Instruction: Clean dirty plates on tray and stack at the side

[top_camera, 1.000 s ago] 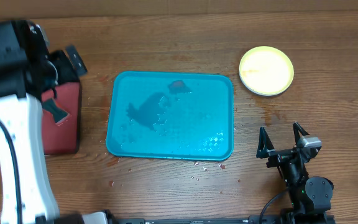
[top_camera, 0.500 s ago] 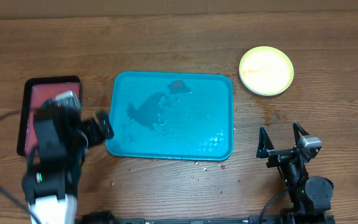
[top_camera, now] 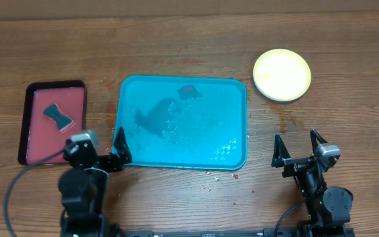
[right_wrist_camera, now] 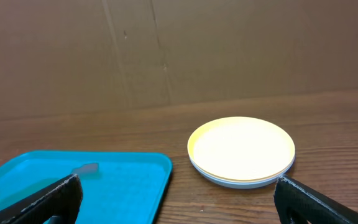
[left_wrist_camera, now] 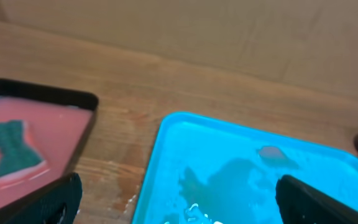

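Left gripper (left_wrist_camera: 179, 191) and right gripper (top_camera: 297, 142) gape empty; top plate (right_wrist_camera: 241, 146) hides perhaps two beneath.

Lab setup: wooden table (top_camera: 176, 39), cardboard backdrop (right_wrist_camera: 166, 50)

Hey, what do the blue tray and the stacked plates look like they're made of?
Tray: likely plastic, glossy turquoise, with wet glints and moulded rounded corners. Plates: probably plastic or melamine, smooth with thin coloured rims; ceramic can't be ruled out.
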